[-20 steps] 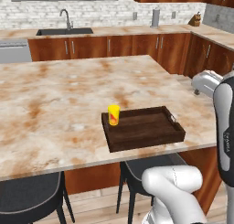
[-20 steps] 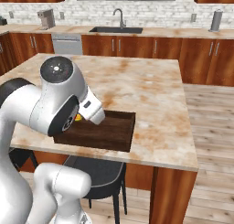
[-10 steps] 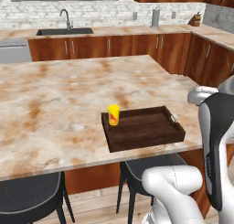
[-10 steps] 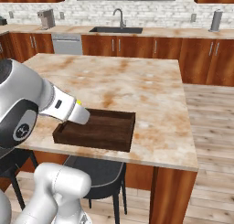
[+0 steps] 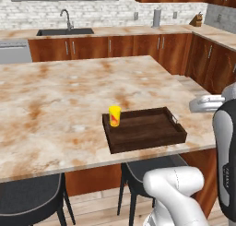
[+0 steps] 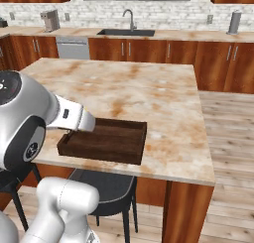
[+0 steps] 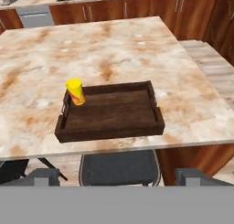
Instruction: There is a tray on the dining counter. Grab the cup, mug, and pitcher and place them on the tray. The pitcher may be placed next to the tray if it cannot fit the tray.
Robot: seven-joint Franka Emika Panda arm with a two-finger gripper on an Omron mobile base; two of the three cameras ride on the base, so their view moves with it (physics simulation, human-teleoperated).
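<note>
- marble bench (image 7: pixel 114 45) carries our tray (image 7: pixel 114 113), cup (image 7: pixel 75 91) standing in its corner.
- our tool (image 7: pixel 118 176), jaws wide and empty, hangs back from the bench edge; tray lies ahead.

You're in a home kitchen: sink (image 5: pixel 64 32) with faucet, wood cabinets (image 5: pixel 138 46), dishwasher (image 6: pixel 73 48), marble island counter (image 5: pixel 55 96), stools (image 5: pixel 27 199).

Even, bright rendered light with no glare — the counter (image 5: pixel 69 96) is evenly lit. No shadows lie under the tray (image 7: pixel 112 112) and stools (image 6: pixel 106 187). Textures look slightly soft — edges undistorted.
</note>
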